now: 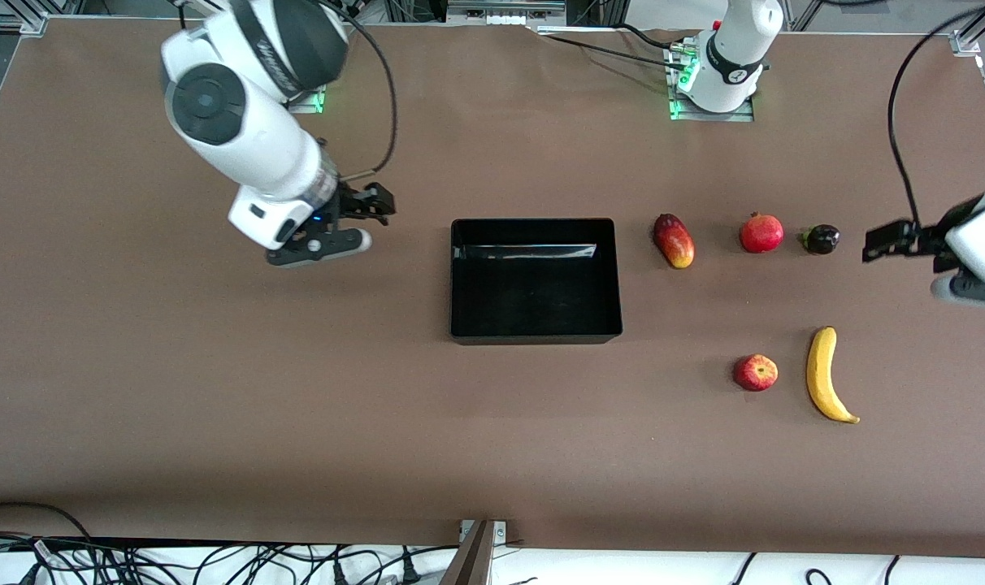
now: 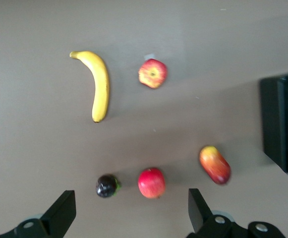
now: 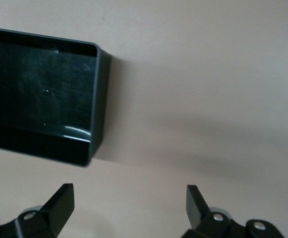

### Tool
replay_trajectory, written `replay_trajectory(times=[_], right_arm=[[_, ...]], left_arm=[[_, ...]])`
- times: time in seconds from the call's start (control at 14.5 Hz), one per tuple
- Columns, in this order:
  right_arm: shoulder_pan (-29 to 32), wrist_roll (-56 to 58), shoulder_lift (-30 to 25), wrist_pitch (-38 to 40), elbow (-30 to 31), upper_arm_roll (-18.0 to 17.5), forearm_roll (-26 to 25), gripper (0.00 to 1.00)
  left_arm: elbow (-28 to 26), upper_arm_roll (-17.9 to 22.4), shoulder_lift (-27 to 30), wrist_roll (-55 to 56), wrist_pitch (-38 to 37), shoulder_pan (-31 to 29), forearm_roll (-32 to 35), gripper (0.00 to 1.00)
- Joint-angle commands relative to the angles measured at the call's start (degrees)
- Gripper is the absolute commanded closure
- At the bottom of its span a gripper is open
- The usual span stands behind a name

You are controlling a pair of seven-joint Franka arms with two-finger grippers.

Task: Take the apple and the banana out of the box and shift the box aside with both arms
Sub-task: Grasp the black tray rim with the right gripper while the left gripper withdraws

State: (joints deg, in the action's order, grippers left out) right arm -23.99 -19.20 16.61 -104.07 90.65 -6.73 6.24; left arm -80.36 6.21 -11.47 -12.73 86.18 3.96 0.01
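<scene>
I see the brown counter carrying the black box at its middle, empty. The banana lies toward the left arm's end, with the apple just beside it on the box's side, both nearer the front camera than the box. The right end effector hangs over bare counter beside the box, fingers spread wide, holding nothing. The left end effector hangs near the counter's end, likewise wide open and empty.
</scene>
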Motion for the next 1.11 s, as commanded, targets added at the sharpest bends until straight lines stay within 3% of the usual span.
replay_trajectory(times=[0.0, 0.28, 0.62, 0.76, 0.83, 1.04], right_arm=[[-3.95, -5.75, 5.26, -4.37, -1.35, 0.49, -0.17, 0.00], [-7.82, -10.50, 12.11, -11.93, -1.35, 0.67, -0.52, 0.00], [-10.55, -14.11, 19.59, -19.23, -1.09, 0.75, -5.00, 0.00], [-10.72, -14.20, 21.70, -21.43, -1.00, 0.84, -5.80, 0.05], [-10.90, -14.29, 22.49, -22.40, -1.00, 0.84, -5.89, 0.12], [-11.16, -14.11, 23.20, -22.93, -1.00, 1.02, -7.11, 0.52]], left_arm=[[-0.95, -2.77, 5.49, -0.90, -4.25, 0.26, 0.34, 0.00], [-0.23, -7.08, 11.02, 3.59, -10.41, 0.88, 0.86, 0.00], [0.12, -7.88, 11.91, 7.53, -13.76, 0.96, 0.87, 0.00], [0.12, -7.70, 11.74, 7.98, -13.67, 1.92, 0.42, 0.00], [0.03, -7.44, 11.47, 8.16, -13.41, 3.15, 0.60, 0.00], [-0.06, -7.26, 10.86, 8.07, -13.32, 3.34, 0.43, 0.00]])
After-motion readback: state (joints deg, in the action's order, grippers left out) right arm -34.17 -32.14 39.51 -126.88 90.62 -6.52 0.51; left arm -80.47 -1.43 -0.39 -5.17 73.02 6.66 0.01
